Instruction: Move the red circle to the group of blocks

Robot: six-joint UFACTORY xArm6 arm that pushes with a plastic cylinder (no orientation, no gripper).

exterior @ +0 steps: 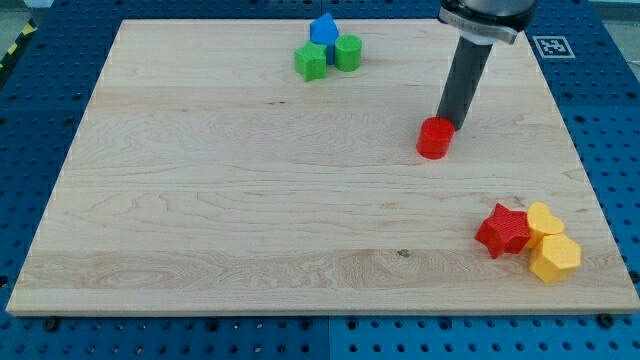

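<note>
The red circle is a short red cylinder on the wooden board, right of centre. My tip is at the lower end of the dark rod and touches the red circle's upper right side. A group of blocks sits at the view's top centre: a blue block, a green star-like block and a green cylinder, touching each other. A second group sits at the view's lower right: a red star, a yellow heart-like block and a yellow hexagon.
The board lies on a blue perforated table. A black-and-white marker tag sits off the board at the view's top right. The board's right edge runs close to the yellow blocks.
</note>
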